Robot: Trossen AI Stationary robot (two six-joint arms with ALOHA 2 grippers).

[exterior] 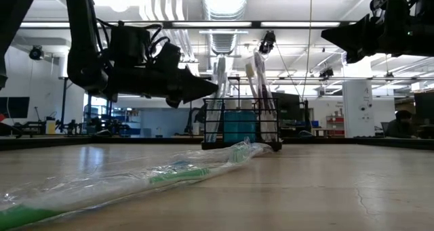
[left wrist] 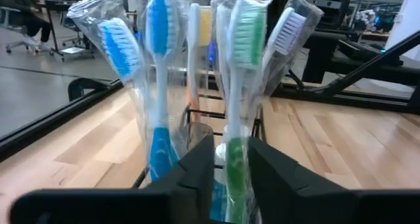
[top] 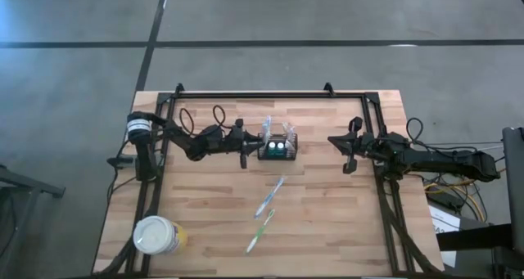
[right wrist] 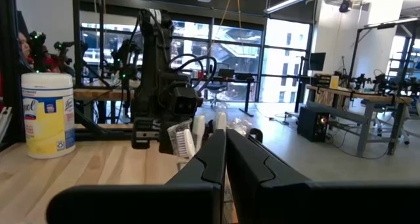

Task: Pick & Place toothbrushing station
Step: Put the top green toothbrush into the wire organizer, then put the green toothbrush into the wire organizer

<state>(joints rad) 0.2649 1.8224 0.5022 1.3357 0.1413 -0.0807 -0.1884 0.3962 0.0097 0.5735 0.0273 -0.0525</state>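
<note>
The left gripper (top: 248, 148), fingers slightly parted around a wrapped green toothbrush (left wrist: 237, 86) in the caddy (top: 278, 148), risked tipping it – right gripper (top: 347, 152) fingers pressed together, well apart.

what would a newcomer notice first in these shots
The black caddy near the table's far middle stands packed with upright wrapped toothbrushes, and the left gripper sits right beside it. Two more wrapped toothbrushes lie loose nearer the front, with a yellow white-lidded tub at the front left corner.
</note>
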